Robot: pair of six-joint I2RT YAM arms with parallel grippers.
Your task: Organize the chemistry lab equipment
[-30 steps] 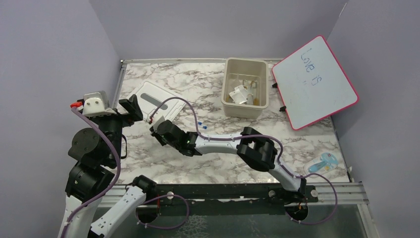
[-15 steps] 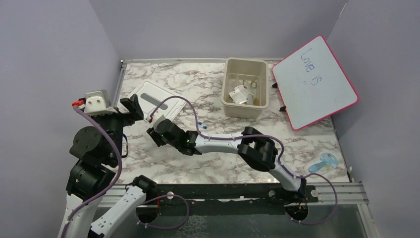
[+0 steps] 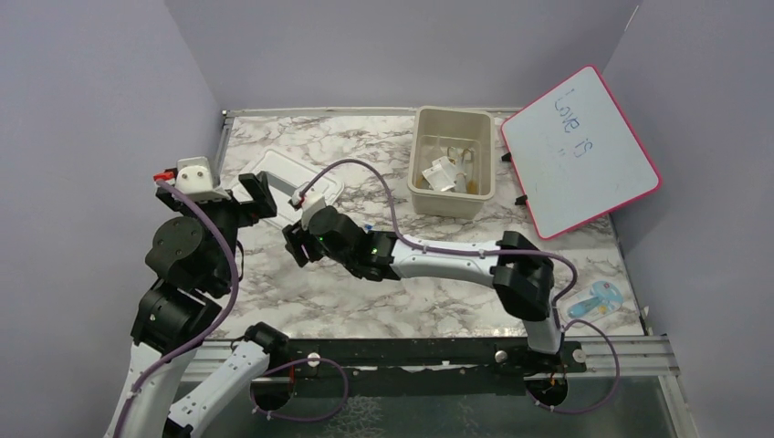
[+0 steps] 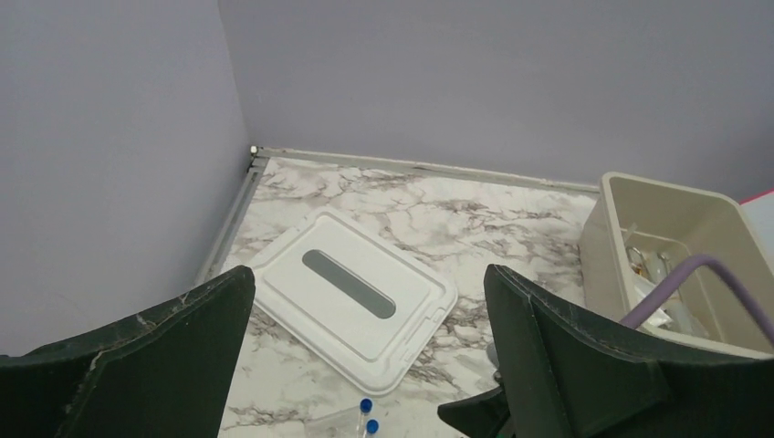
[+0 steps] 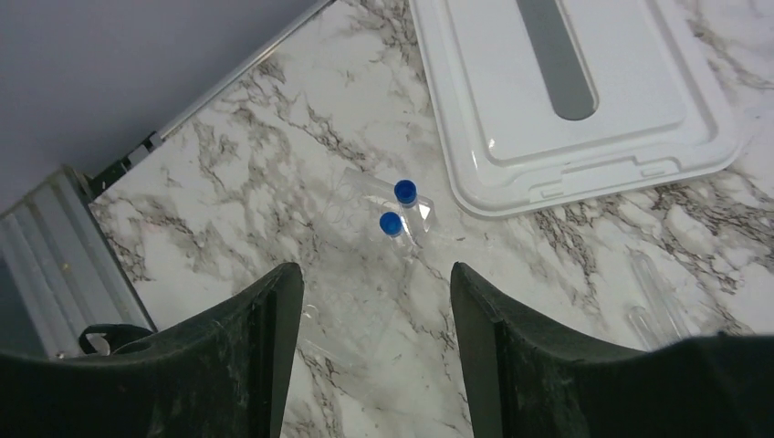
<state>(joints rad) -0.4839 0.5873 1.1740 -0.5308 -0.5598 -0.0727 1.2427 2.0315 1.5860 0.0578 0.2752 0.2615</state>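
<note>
Two thin blue-capped tubes [image 5: 399, 205] lie in a clear packet [image 5: 351, 265] on the marble, just off the near corner of the white lid [image 5: 566, 100]. My right gripper [image 5: 374, 283] hovers open right over that packet, with nothing between its fingers; from above it [image 3: 292, 241] sits left of centre. The left gripper [image 4: 365, 283] is wide open and empty, raised above the lid [image 4: 351, 297], with the blue caps [image 4: 367, 415] low in its view. More packets [image 3: 444, 172] lie in the beige tub [image 3: 452, 203].
A pink-framed whiteboard [image 3: 580, 164] leans at the back right. A blue-printed packet [image 3: 598, 299] lies at the front right near the table edge. Another clear tube [image 5: 655, 297] lies to the right of my right fingers. The left rail [image 5: 55, 255] is close.
The right arm has risen and its jaws have widened. The left arm has shifted right, toward the lid.
</note>
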